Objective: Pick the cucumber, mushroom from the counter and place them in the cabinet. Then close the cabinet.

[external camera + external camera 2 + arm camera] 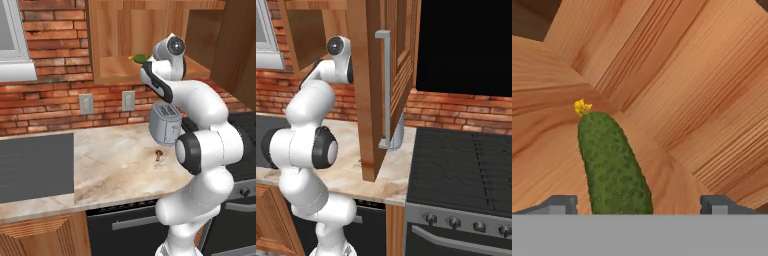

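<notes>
The dark green cucumber (pixel 612 165) with its yellow tip lies on the wooden floor of the open cabinet (pixel 120 70). In the left base view the cucumber (pixel 139 58) shows toward the back of the shelf, beside the arm's hand. My gripper (pixel 639 202) is open, with its two fingertips (pixel 562 202) far apart on either side of the cucumber and not touching it. The small brown mushroom (pixel 158 154) stands on the marbled counter (pixel 110 160), below the arm and in front of the toaster.
A silver toaster (pixel 165 125) stands on the counter by the brick wall. The cabinet door (pixel 368 100) with its silver bar handle (pixel 387 90) hangs open toward the base. The black stove (pixel 461 165) lies to the right.
</notes>
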